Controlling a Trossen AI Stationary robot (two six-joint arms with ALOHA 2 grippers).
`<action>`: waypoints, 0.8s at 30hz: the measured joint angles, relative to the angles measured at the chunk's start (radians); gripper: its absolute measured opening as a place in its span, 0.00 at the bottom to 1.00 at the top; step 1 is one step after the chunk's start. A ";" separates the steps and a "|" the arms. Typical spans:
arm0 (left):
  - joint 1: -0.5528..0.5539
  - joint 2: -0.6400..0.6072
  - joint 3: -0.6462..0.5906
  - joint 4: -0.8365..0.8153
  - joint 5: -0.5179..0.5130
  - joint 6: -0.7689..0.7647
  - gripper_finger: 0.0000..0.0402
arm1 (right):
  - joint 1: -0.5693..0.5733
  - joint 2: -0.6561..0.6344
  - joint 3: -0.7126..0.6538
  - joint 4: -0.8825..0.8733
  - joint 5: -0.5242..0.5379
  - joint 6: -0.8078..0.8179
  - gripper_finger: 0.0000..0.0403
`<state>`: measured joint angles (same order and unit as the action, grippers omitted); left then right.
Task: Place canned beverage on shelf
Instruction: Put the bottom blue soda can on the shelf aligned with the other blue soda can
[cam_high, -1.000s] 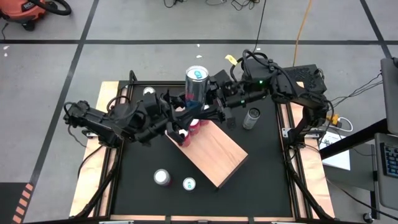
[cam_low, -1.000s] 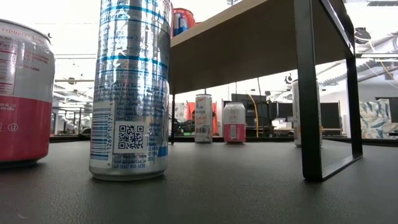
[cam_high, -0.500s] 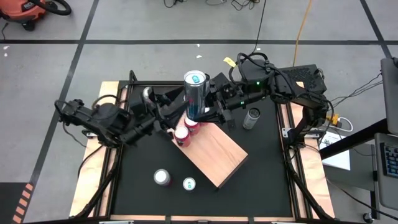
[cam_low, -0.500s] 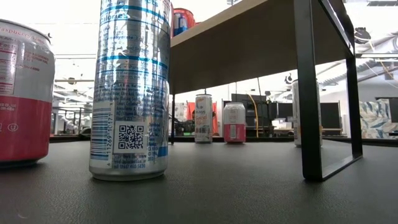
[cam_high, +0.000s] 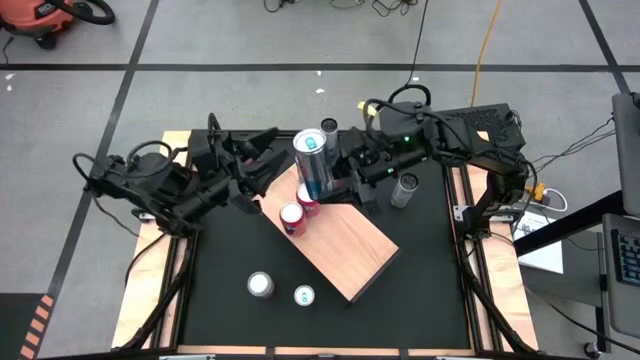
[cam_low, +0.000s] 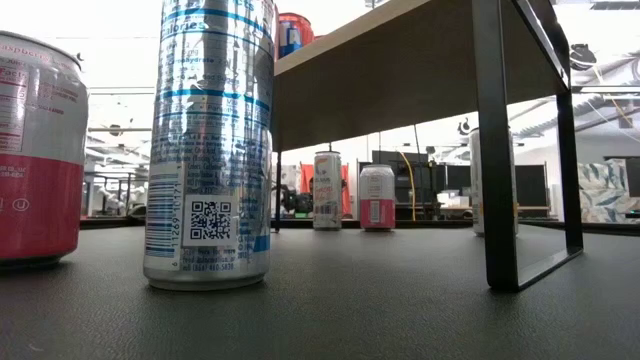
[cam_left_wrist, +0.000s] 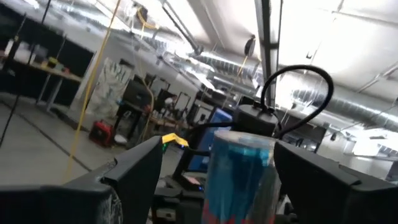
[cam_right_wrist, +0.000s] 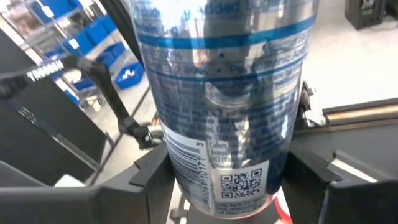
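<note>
black counter (cam_high: 220, 300) with pale wood strips along left and right edges. shelf (cam_high: 350, 245) stands on counter on dark metal legs, set at angle, pale wood top. on shelf top, near its far corner: two red cans (cam_high: 292, 217), close together. directly on counter: two cans (cam_high: 261, 285) side by side near front, just beside shelf's front-left edge; grey can (cam_high: 404, 189) right of shelf; another can (cam_high: 329, 127) at far edge.

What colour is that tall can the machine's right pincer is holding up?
Silver with blue bands and print, plus a small square code, on the tall can; the right wrist view shows it best, gripped by the right pincer.
</note>
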<state>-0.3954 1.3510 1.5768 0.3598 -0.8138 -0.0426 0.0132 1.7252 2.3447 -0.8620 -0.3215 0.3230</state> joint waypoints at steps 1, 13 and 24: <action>0.000 -0.007 0.000 -0.022 -0.001 -0.027 0.78 | 0.000 0.000 0.000 -0.015 -0.001 -0.003 0.52; 0.000 -0.035 0.000 -0.246 0.062 -0.160 0.78 | 0.000 0.000 0.000 -0.110 0.000 -0.025 0.52; 0.054 -0.034 0.000 -0.357 0.165 -0.239 0.78 | 0.000 0.004 0.000 -0.116 0.001 -0.022 0.52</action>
<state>-0.3417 1.3167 1.5772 0.0032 -0.6490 -0.2820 0.0132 1.7296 2.3447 -0.9784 -0.3206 0.3012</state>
